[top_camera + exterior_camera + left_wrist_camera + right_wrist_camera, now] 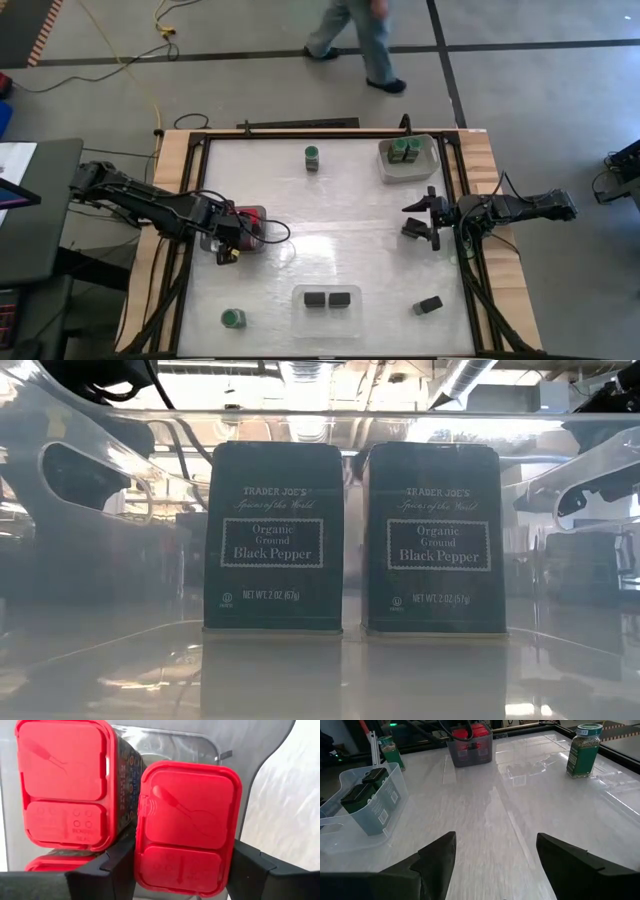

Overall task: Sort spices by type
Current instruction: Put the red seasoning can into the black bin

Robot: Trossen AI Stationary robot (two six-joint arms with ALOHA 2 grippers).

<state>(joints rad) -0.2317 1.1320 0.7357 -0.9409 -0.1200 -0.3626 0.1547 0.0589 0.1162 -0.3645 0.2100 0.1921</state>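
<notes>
Red-lidded spice containers stand in a clear tray at the table's left. My left gripper points down over them, its fingers around one red container; a second one stands beside it and a third shows partly. Two black pepper boxes stand upright in a clear tray at the near edge. Two green-lidded jars sit in a far-right tray. My right gripper hovers open at the right. My left gripper comes from above, fingers pointing down, and has the red container's lid end between its two fingers, one on each of two opposite sides. The container stands upright, its lid about level with its neighbour's. Its base is hidden by the lid.
Loose on the table are a green-lidded jar at the far middle, another at the near left, and a black box at the near right. A person walks on the floor beyond the far edge.
</notes>
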